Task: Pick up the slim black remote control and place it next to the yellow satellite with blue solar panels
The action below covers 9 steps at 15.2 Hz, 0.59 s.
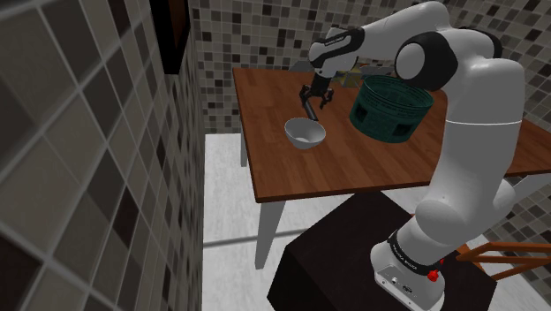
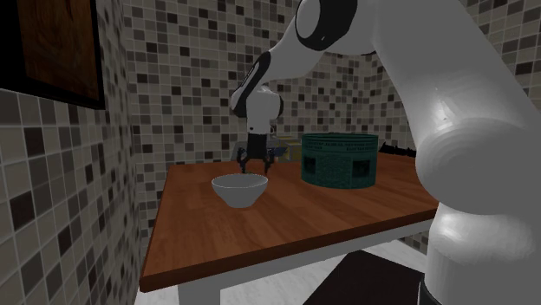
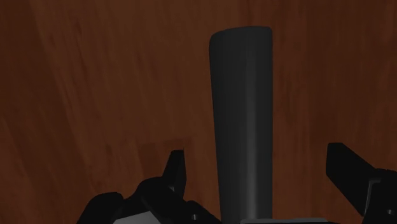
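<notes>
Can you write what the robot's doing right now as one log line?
slim black remote control: lying on brown wooden table, not gripped | pincer: open, one finger each side of it | phase: pre-grasp

A reddish-brown wooden table (image 1: 300,172) (image 2: 286,221) (image 3: 95,95) stood on white legs, its far edge by the tiled wall. On the tabletop, a white bowl (image 1: 305,133) (image 2: 239,190) sat nearer the edge at the shoulder view's left, with a dark green perforated basket (image 1: 389,108) (image 2: 338,158) toward the middle. A slim black remote (image 3: 242,114) (image 1: 307,108) lay just behind the bowl.
</notes>
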Available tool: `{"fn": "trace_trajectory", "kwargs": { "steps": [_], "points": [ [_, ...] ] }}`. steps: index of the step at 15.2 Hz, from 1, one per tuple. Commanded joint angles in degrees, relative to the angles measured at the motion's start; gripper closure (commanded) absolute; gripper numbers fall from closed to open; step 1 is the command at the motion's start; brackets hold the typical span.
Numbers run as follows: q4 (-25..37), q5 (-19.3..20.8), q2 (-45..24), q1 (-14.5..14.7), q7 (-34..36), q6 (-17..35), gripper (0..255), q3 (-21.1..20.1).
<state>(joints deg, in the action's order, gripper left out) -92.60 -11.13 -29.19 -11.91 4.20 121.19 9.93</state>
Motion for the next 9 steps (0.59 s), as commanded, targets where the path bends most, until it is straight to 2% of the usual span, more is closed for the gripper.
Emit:
{"fn": "trace_trajectory", "kwargs": {
  "steps": [1, 3, 9],
  "points": [
    [1.1, 0.4, 1.4, -0.1, 0.2, -2.4, 0, 0.2],
    [2.6, 0.8, 2.6, -0.2, 0.4, -5.2, 0, 0.5],
    [2.6, 0.8, 2.6, -0.2, 0.4, -5.2, 0, 0.5]
  ]
}}
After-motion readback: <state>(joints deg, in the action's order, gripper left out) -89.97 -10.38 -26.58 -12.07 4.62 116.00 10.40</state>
